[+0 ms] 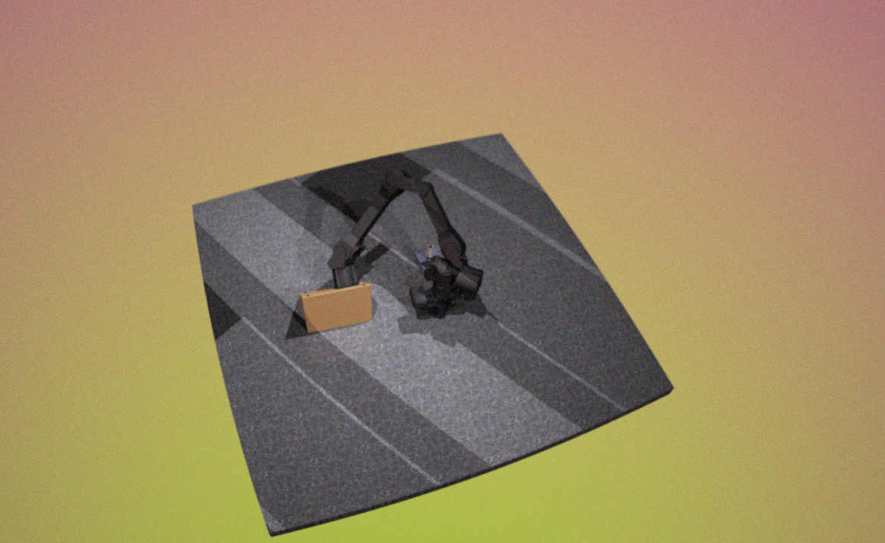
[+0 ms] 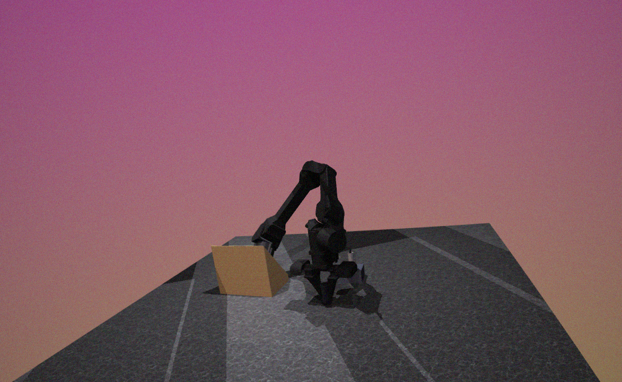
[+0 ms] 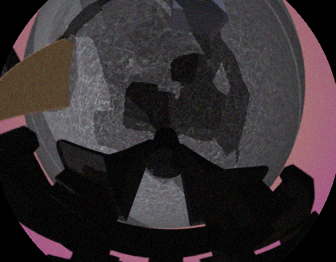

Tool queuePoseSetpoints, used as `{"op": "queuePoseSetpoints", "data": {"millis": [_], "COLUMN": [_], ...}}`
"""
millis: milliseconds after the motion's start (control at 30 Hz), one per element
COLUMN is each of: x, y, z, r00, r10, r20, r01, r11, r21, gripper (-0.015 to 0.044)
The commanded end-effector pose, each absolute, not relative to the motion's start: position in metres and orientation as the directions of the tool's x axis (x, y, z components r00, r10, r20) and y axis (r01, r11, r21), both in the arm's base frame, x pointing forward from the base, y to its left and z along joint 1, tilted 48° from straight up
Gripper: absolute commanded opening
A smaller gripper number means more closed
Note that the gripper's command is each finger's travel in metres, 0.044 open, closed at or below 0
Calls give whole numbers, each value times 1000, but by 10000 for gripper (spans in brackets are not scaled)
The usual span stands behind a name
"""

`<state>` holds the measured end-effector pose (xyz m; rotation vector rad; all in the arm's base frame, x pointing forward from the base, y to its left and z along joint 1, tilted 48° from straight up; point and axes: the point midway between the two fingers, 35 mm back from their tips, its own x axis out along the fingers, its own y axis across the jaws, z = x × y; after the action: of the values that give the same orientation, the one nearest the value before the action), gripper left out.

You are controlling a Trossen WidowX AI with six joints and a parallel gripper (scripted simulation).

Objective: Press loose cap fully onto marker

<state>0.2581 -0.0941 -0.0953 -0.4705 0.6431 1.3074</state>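
The black cap (image 2: 326, 300) (image 3: 164, 163) stands upright at table height between the fingertips. My gripper (image 2: 324, 287) (image 3: 165, 145) points down and is shut on it, one finger on each side. In the top view the gripper (image 1: 439, 308) hides the cap. The pale marker (image 1: 429, 252) (image 2: 350, 256) stands upright, dark tip up, in the blue-grey holder block (image 2: 359, 277) (image 3: 204, 18). The block is behind the gripper and partly hidden by it in the top and exterior views. The wrist view shows the block at its top edge, with no marker to be made out.
An orange-tan wedge-shaped block (image 1: 337, 309) (image 2: 244, 271) (image 3: 38, 81) stands left of the gripper, close to the arm's base. The arm arches over from the base to the gripper. Dark shadows of the arm fall on the striped grey table (image 1: 425, 385) (image 2: 284, 341) around the cap.
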Motion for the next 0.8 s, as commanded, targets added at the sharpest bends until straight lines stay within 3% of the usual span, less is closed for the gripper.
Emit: {"op": "queuePoseSetpoints", "data": {"millis": [0,767], "x": [259,270], "y": [-103,-115], "z": [-89,-27], "r00": [131,130], "r10": [724,722], "r20": [-677,-680], "r01": [-978,-978], "r11": [205,206], "r21": [30,32], "gripper": [0,0]}}
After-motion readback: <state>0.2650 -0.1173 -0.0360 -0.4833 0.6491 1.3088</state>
